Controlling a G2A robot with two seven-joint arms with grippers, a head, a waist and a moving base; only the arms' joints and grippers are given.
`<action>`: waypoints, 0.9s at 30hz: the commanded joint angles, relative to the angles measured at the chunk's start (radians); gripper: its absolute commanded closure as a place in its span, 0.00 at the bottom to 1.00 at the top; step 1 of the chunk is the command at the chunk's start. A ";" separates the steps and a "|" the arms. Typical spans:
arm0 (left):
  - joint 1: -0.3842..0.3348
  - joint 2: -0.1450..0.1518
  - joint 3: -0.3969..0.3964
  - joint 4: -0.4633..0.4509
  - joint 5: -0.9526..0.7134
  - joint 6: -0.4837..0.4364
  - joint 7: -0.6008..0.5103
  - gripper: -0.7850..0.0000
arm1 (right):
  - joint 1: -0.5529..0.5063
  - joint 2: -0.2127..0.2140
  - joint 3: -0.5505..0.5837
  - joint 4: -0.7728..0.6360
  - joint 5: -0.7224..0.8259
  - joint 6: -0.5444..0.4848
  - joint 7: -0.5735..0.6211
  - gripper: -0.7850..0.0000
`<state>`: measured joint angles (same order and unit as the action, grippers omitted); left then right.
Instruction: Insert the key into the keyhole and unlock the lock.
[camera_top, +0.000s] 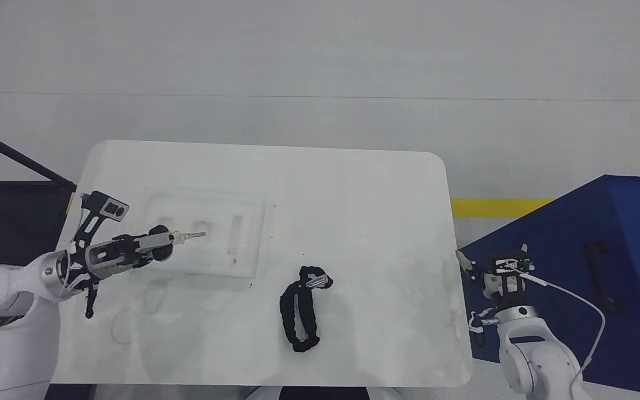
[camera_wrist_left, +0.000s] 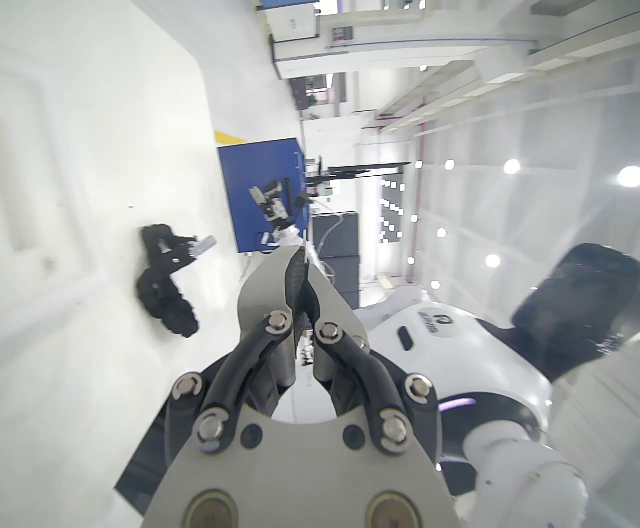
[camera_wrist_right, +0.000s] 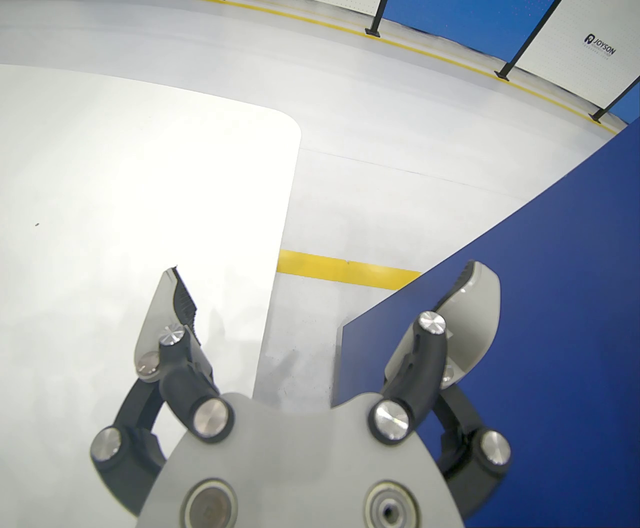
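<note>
Two tools hang at one white table (camera_top: 380, 200). The left tool (camera_top: 166, 241) sits above the table's left part, clamped narrow on the key (camera_top: 190, 236). The thin metal blade sticks out past the tips and points toward the table's middle. In the left wrist view its fingertips (camera_wrist_left: 270, 280) are pressed almost flat together, with only a sliver between them.

Under the key lies a shallow white tray (camera_top: 268, 235) with recessed slots, and the key is over the tray's left half. It does not touch the tray.

The lock (camera_top: 303, 308) is a black cable coil with a small silver body at one end. It lies on the bare table just beside the tray's near right corner, well apart from the key. In the left wrist view its silver end points away from the coil.

The right tool (camera_wrist_right: 321, 270) hangs at the table's right edge, spread wide and gripping nothing. One finger is seen against the table top, the other in front of a blue panel (camera_wrist_right: 550, 240) that stands beside the table.
</note>
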<state>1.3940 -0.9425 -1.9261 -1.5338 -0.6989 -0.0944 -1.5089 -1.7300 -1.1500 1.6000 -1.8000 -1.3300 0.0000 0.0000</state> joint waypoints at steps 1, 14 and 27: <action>-0.004 0.003 0.000 0.019 -0.028 0.025 -0.018 1.00 | 0.000 0.000 0.000 0.000 0.000 0.000 0.000 0.00; -0.008 0.005 -0.002 0.026 -0.024 0.027 -0.026 1.00 | -0.042 0.007 0.068 -0.126 0.169 -0.166 0.123 0.00; -0.008 0.005 -0.002 0.026 -0.024 0.027 -0.026 1.00 | -0.108 0.010 0.049 -0.377 0.437 -0.215 0.530 0.00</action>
<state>1.3855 -0.9371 -1.9285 -1.5080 -0.7231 -0.0675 -1.5349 -1.8371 -1.1396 1.6496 -2.1782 -0.8908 -0.2152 0.5326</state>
